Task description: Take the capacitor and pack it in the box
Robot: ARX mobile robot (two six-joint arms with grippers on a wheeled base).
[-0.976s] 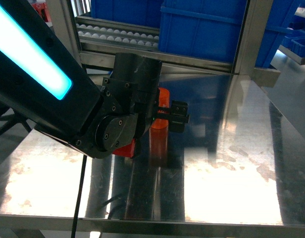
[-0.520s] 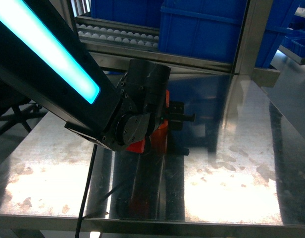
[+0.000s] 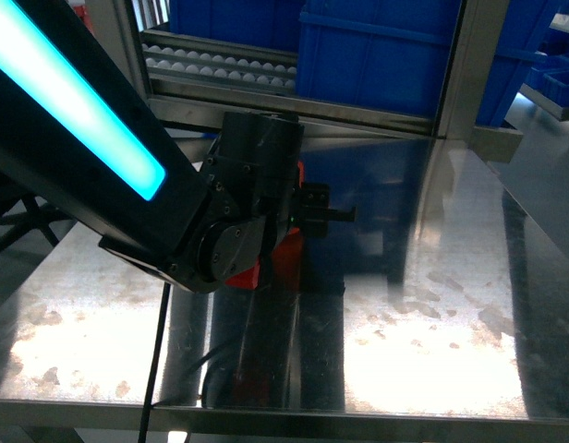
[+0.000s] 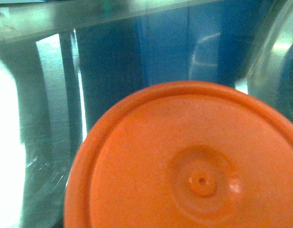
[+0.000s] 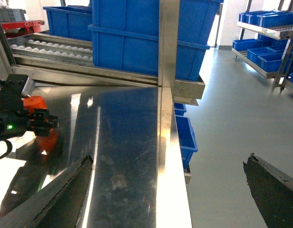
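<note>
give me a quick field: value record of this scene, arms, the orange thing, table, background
left gripper: over the table, gripping the orange cylinder
orange cylinder: upright on the table, round top fills the left wrist view
right gripper: open, dark fingers spread wide, holding nothing
steel table: shiny, reflective, scuffed
blue bins: stacked behind the table on the rack
roller track: beside the bins
pink box: not in view

steel table point(image 3: 432, 305), blue bins point(image 5: 132, 33), roller rack point(image 5: 51, 47)
</note>
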